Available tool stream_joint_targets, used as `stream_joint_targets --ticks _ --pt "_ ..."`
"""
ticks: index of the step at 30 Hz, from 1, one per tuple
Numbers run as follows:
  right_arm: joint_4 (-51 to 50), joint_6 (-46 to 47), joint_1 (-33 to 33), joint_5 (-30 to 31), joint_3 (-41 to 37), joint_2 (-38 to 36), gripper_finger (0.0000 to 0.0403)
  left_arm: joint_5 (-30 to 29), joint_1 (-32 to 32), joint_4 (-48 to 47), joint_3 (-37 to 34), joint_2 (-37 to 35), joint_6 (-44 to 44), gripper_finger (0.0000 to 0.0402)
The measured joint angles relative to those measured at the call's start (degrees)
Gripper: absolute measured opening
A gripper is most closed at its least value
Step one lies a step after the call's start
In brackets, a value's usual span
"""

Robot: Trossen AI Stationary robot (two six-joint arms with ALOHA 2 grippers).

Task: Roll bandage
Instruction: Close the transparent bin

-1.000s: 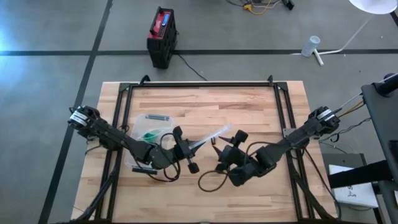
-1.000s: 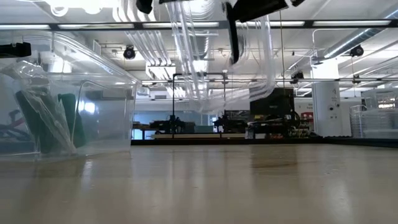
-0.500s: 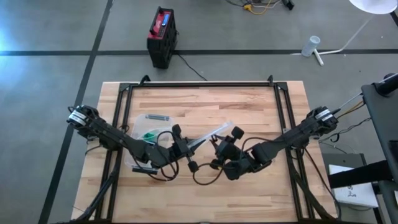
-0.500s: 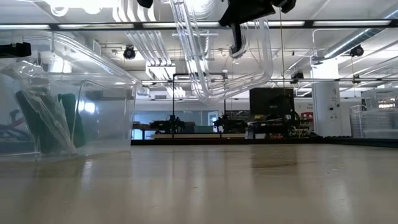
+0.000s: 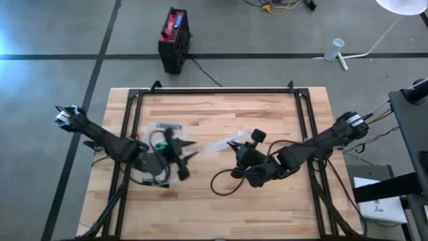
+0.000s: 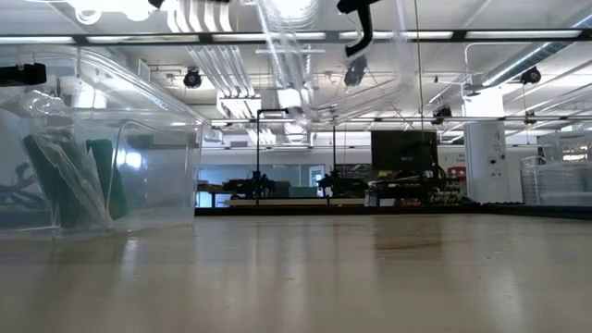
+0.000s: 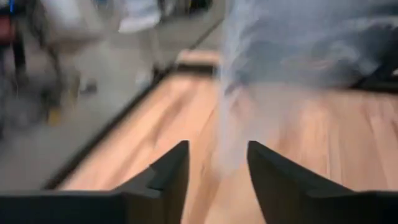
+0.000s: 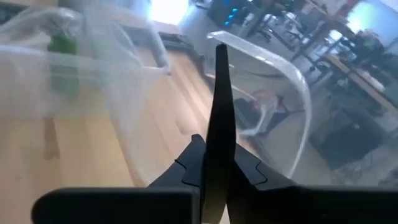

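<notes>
A clear plastic tub [image 5: 151, 136] stands on the wooden table at the left, with green bandage rolls [image 6: 65, 180] inside it; it also shows in the low view [image 6: 139, 139]. My right gripper [image 5: 236, 148] is shut on a clear plastic piece [image 5: 221, 142], held above the table's middle. My left gripper [image 5: 180, 161] is open and hovers beside the tub, to the left of the clear piece. In the left wrist view its fingers [image 7: 217, 146] stand apart, with only a blurred translucent shape ahead of them. My right gripper pinches a thin edge of the clear plastic piece [image 8: 219, 74] between its two shut fingers. The piece curves away beyond the fingertips [image 8: 298, 81] and is lifted clear of the table; in the low view it hangs high up [image 6: 296, 55].
A black cable loop [image 5: 224, 184] hangs from my right arm above the table. Black frame rails [image 5: 214, 90] run along the table's far and side edges. A red and black box [image 5: 174, 37] stands on the floor beyond the far edge.
My left gripper has drawn back toward the table's left edge, away from the clear piece and to the tub's side. My right gripper has gone up a little with the clear piece, which now hangs higher above the table.
</notes>
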Motion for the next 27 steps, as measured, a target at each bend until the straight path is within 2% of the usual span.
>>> stream_joint_targets --ticks 3,7,9,11,17,24,27 --pt "-2.45 -0.42 0.11 -2.32 0.03 -1.86 0.0024 2.46 0.71 -21.56 1.64 -5.92 -21.33 0.0187" --pt "-6.66 1.68 0.10 -4.44 0.04 -2.86 0.0023 8.01 2.47 -48.60 2.53 -10.33 -49.71 0.0213" --pt "-8.33 2.37 0.09 -4.58 0.02 -3.01 0.0023 11.31 3.41 -57.71 2.48 -11.21 -59.95 0.0217" --pt "-9.40 2.87 0.09 -4.53 0.02 -3.03 0.0023 16.11 4.62 -64.96 2.45 -11.29 -66.00 0.0218" --pt "-12.07 4.80 0.09 -5.03 0.00 -3.03 0.0023 25.06 10.43 -77.05 2.40 -9.76 -73.02 0.0206" --pt "-14.01 8.11 0.38 -10.91 -0.02 -3.08 0.0023 29.26 22.42 -76.19 0.98 -9.01 -62.21 0.0190" --pt "-15.39 9.76 1.49 -12.14 -0.02 -3.08 0.0023 31.95 26.23 -72.66 -0.99 -8.78 -56.65 0.0188"
